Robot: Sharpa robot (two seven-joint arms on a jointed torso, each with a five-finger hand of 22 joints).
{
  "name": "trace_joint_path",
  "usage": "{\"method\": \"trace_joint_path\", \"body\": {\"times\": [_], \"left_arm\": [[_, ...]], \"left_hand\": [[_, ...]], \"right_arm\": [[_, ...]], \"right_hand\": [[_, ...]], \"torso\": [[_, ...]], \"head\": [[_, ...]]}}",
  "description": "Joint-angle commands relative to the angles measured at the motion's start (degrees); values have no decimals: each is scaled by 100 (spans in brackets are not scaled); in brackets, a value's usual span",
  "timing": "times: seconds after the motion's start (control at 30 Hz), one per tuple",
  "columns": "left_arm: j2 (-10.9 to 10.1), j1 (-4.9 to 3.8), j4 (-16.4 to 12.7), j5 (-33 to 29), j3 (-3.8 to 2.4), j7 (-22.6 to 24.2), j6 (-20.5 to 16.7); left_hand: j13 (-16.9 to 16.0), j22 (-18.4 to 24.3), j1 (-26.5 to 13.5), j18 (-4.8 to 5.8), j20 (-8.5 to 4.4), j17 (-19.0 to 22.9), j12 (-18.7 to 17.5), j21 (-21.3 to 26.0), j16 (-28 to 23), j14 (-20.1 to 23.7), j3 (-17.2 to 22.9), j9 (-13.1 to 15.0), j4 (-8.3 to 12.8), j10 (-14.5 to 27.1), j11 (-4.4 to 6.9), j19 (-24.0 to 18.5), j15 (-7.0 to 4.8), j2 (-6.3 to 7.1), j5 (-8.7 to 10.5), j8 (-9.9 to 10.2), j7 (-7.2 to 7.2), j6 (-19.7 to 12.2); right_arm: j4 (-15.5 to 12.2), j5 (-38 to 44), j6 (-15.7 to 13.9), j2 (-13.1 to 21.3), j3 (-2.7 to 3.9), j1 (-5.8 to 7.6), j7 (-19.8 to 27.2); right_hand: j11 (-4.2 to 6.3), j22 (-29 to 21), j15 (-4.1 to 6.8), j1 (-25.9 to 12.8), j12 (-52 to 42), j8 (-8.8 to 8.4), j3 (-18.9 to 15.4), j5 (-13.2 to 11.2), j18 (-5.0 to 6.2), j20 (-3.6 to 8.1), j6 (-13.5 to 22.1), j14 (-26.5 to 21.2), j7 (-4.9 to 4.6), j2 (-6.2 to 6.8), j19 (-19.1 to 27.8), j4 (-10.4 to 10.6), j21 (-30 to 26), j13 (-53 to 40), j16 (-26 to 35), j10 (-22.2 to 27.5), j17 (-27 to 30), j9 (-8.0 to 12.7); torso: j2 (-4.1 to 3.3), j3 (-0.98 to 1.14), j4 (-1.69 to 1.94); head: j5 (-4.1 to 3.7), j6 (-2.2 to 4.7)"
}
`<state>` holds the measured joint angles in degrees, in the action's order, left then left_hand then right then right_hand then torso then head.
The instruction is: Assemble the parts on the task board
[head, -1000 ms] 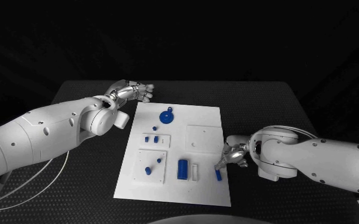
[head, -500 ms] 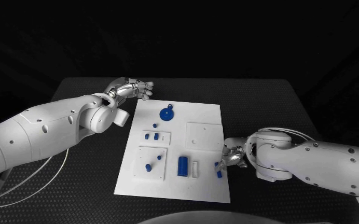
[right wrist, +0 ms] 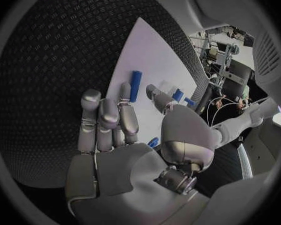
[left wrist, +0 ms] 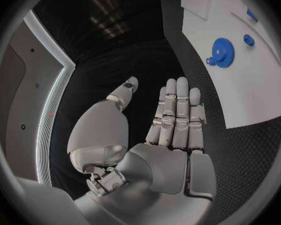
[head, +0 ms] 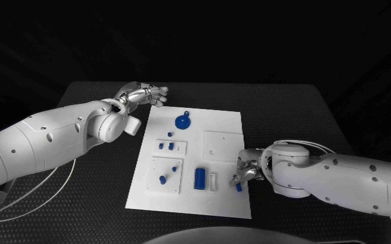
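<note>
While the head view shows the task board (head: 221, 142) mid-table, the blue gear (head: 182, 122) on its far end, the left hand (head: 143, 95) beyond its far-left corner and the right hand (head: 247, 171) at its right edge over a blue peg (head: 238, 187), the left wrist view shows nearly straight, empty fingers (left wrist: 177, 116), the right wrist view bent ones.

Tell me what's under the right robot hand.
The right robot hand hangs over the task board's right edge. A small blue part shows just below its fingers. Whether the fingers touch it, and what lies beneath the palm, is covered.
</note>
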<state>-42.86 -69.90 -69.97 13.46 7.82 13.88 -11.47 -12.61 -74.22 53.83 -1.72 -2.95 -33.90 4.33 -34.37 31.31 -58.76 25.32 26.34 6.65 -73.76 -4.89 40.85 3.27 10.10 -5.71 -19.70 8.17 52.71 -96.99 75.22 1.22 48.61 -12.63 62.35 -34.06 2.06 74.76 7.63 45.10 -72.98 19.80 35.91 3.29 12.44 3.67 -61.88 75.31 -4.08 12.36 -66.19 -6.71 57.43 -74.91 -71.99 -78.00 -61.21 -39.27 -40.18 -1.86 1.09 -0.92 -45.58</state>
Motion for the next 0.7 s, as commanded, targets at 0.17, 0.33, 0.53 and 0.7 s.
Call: {"method": "trace_joint_path", "body": {"times": [0.17, 0.33, 0.53, 0.7], "left_arm": [[-7, -5, -25, 11, -3, 17, 82], [-20, -5, -42, 33, -3, 8, 80], [-24, -6, -54, 53, -3, 0, 75], [-24, -6, -65, 59, -3, -10, 73]], "left_hand": [[7, -11, -50, -47, 42, -11, -13, 21, -40, -30, -1, -5, -34, 35, 0, -7, -9, -3, 31, -29, -1, -41], [7, -13, -44, -48, 42, -15, -13, 23, -43, -31, 1, -6, -30, 36, 0, -8, -10, -2, 33, -28, -2, -42], [8, -16, -39, -48, 42, -19, -14, 25, -47, -31, 1, -7, -26, 38, -1, -8, -10, 2, 44, -27, -2, -44], [9, -18, -38, -48, 42, -21, -14, 26, -49, -31, 0, -7, -26, 39, -1, -7, -9, 3, 50, -27, -2, -46]], "right_arm": [[11, 1080, 291, -140, -94, -204, -42], [20, 1322, 320, -192, -102, -237, -46], [16, 1368, 408, -218, -107, -251, -55], [36, 1129, 398, -217, -108, -257, -63]], "right_hand": [[5, 4, 36, 358, 34, -346, 416, -44, 256, 4, 27, 0, -15, 124, 11, 14, 14, -69, 27, 81, -5, 633], [-16, 24, 10, 690, 84, -355, 529, -19, 256, -30, 30, 2, -34, 28, 37, -272, 32, -34, 36, 102, 1, 646], [-24, 29, -3, 813, 112, -365, 553, 53, 256, -67, 19, 5, -42, -60, 52, -452, 36, -16, 44, 109, 6, 667], [-27, 30, -8, 805, 121, -371, 556, 219, 256, -90, 7, 7, -45, -173, 55, -524, 39, -13, 47, 106, 8, 686]], "torso": [[9, -7, 2], [11, -10, 3], [13, -10, 4], [12, -11, 2]], "head": [[8, -39], [11, -52], [12, -67], [10, -58]]}}
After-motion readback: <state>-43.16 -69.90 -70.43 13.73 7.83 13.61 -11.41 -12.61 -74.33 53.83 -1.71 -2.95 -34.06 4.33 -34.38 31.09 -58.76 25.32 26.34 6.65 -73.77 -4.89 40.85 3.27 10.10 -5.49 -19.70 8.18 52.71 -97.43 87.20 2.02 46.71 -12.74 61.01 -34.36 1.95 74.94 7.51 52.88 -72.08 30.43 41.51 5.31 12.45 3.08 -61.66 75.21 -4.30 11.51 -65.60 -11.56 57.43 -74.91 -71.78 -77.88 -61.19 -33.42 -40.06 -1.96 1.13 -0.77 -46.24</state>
